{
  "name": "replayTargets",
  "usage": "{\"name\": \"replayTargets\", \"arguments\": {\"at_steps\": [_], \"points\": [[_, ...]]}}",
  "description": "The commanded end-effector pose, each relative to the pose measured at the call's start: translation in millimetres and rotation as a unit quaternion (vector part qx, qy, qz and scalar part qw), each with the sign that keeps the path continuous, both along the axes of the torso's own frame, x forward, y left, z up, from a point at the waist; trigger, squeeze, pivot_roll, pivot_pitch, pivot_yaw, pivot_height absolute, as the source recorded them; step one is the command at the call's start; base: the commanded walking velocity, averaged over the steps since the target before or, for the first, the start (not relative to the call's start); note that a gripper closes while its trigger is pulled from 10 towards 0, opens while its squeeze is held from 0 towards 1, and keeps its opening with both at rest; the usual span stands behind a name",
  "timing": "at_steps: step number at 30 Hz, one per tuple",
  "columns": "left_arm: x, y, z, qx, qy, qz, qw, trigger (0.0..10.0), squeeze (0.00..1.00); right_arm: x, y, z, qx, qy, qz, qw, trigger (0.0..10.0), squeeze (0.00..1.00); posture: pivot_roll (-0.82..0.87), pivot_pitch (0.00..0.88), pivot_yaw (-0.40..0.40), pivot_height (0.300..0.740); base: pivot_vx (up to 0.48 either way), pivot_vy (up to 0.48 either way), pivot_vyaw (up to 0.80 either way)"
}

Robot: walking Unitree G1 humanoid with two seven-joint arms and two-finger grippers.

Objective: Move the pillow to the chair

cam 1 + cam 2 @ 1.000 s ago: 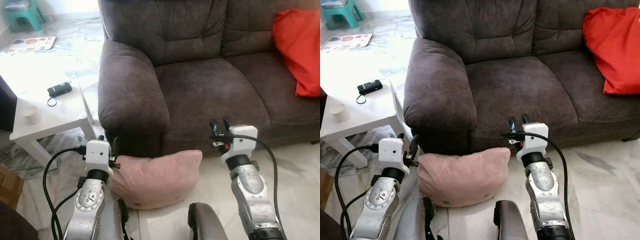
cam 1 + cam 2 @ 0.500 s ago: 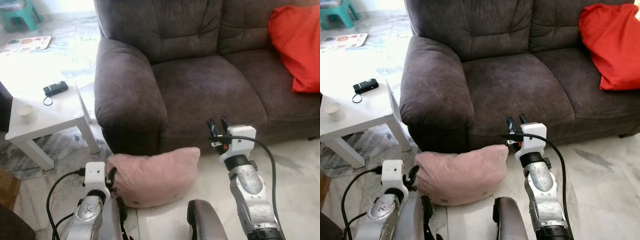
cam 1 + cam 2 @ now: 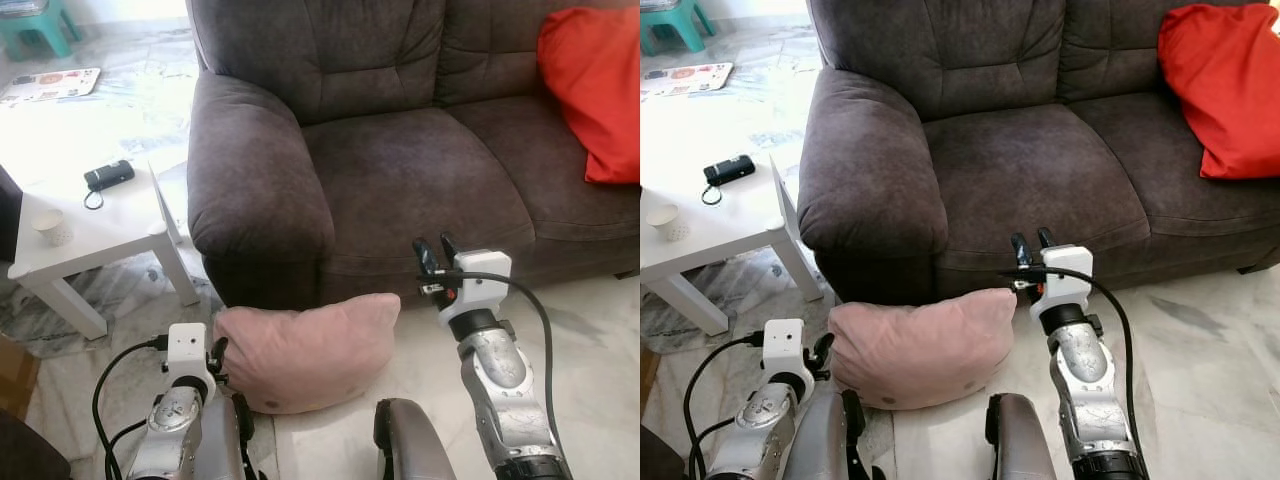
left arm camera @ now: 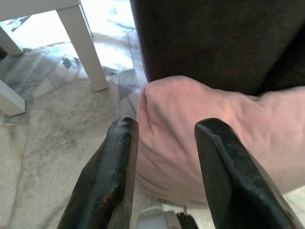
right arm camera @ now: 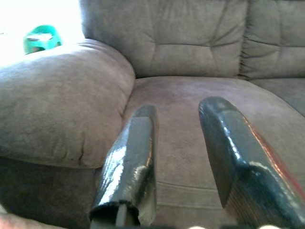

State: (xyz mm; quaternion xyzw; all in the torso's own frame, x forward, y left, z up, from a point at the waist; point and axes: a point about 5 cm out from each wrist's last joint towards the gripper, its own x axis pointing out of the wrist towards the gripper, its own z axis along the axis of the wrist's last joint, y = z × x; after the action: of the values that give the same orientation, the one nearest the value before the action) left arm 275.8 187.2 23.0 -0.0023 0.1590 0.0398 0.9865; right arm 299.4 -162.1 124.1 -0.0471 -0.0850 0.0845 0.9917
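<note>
Dropped my left pincer [image 4: 162,157] low since a second ago, fingers apart around the pillow's [image 3: 305,350] left corner, nothing gripped; right pincer [image 3: 436,252] open and empty above; pillow on floor against the sofa [image 3: 400,180], move not started.

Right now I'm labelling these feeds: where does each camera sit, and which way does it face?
Head stereo pair: forward and down at the brown sofa and pink pillow; both arms show.
Left wrist: along the open left gripper at the pillow, shared with the head views.
Right wrist: along the open right gripper at the sofa seat.
</note>
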Motion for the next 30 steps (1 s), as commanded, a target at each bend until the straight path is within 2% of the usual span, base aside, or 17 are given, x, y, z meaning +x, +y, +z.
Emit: {"name": "replayTargets", "arguments": {"at_steps": [1, 3, 19, 23, 27, 28, 29, 30], "points": [[-2.1, 5.6, -4, -0.003, 0.004, 0.014, 1.0, 10.0, 0.0, 0.7, 6.3, 5, -0.005, -0.014, 0.014, 1.0, 10.0, 0.0, 0.0, 0.101, 0.0, 0.54, 0.3, 0.0, 0.8], [-2.0, 5.5, -5, -0.003, 0.003, 0.013, 1.0, 10.0, 0.0, 1.0, 6.3, 5, -0.005, -0.012, 0.014, 1.0, 10.0, 0.0, 0.0, 0.101, 0.001, 0.54, 0.298, 0.0, 0.8], [1.2, -3.9, -5, 0.002, -0.001, -0.025, 1.0, 10.0, 0.0, 2.3, 4.2, 5, 0.01, -0.011, 0.007, 1.0, 10.0, 0.0, 0.0, 0.095, 0.004, 0.54, 0.253, 0.0, 0.0], [-4.0, -10.0, -16, -0.011, 0.037, -0.056, 0.998, 10.0, 0.0, 2.2, 4.2, 5, 0.013, -0.011, 0.007, 1.0, 10.0, 0.0, 0.0, 0.098, 0.003, 0.54, 0.0, 0.0, 0.0], [-10.0, -13.5, -26, -0.006, 0.066, -0.077, 0.995, 10.0, 0.0, 2.4, 4.6, 5, 0.015, -0.01, 0.007, 1.0, 10.0, 0.0, 0.0, 0.105, 0.001, 0.54, 0.0, 0.0, 0.0], [-11.5, -12.3, -30, -0.003, 0.075, -0.075, 0.994, 10.0, 0.19, 2.6, 4.8, 5, 0.015, -0.011, 0.007, 1.0, 10.0, 0.0, 0.0, 0.107, 0.001, 0.54, 0.0, 0.0, 0.0], [-12.2, -10.8, -32, 0.0, 0.083, -0.069, 0.994, 10.0, 1.0, 2.6, 4.6, 5, 0.015, -0.011, 0.007, 1.0, 10.0, 0.0, 0.0, 0.107, 0.001, 0.54, 0.0, 0.0, 0.0], [-12.2, -10.8, -32, 0.0, 0.083, -0.069, 0.994, 10.0, 1.0, 2.6, 4.6, 5, 0.015, -0.011, 0.007, 1.0, 10.0, 0.0, 0.0, 0.107, 0.001, 0.54, 0.0, 0.0, 0.0]]}}
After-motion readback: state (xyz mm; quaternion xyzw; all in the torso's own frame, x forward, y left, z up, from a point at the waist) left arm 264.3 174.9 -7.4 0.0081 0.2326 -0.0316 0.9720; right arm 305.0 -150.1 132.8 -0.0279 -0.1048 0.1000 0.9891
